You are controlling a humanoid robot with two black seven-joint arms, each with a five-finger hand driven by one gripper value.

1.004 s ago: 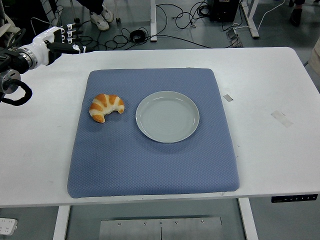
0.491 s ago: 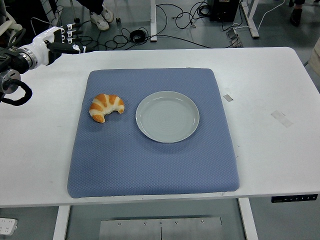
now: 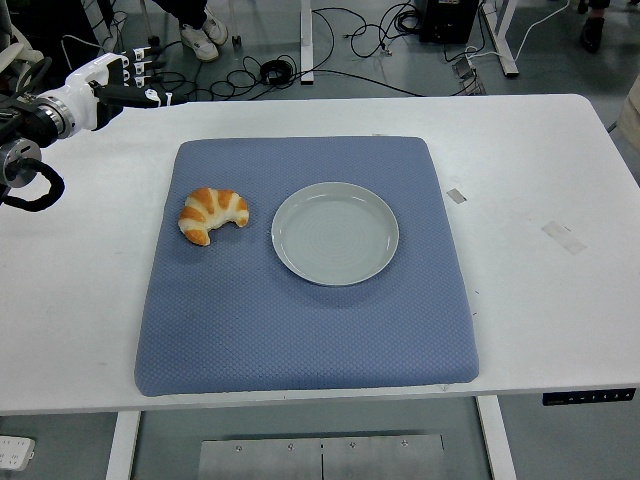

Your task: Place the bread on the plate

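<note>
The golden crescent-shaped bread (image 3: 213,214) lay near the blue mat's left edge, nearer than and to the right of the left hand (image 3: 128,78), whose fingers were extended, empty.

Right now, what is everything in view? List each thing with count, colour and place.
croissant: one, golden brown with pale stripes, on the mat's left part, beside the plate and apart from it.
plate: one, pale grey, empty, on the mat near its middle.
mat: one, blue, spread over the table's middle.
table: one, white, under everything.
tape scraps: two, greyish, on the table right of the mat.
cables: several, black, on the floor beyond the table.
shoes: a person's, white, on the floor at top left.
left hand: one, white and black, fingers extended, holding nothing, over the table's far left corner.
</note>
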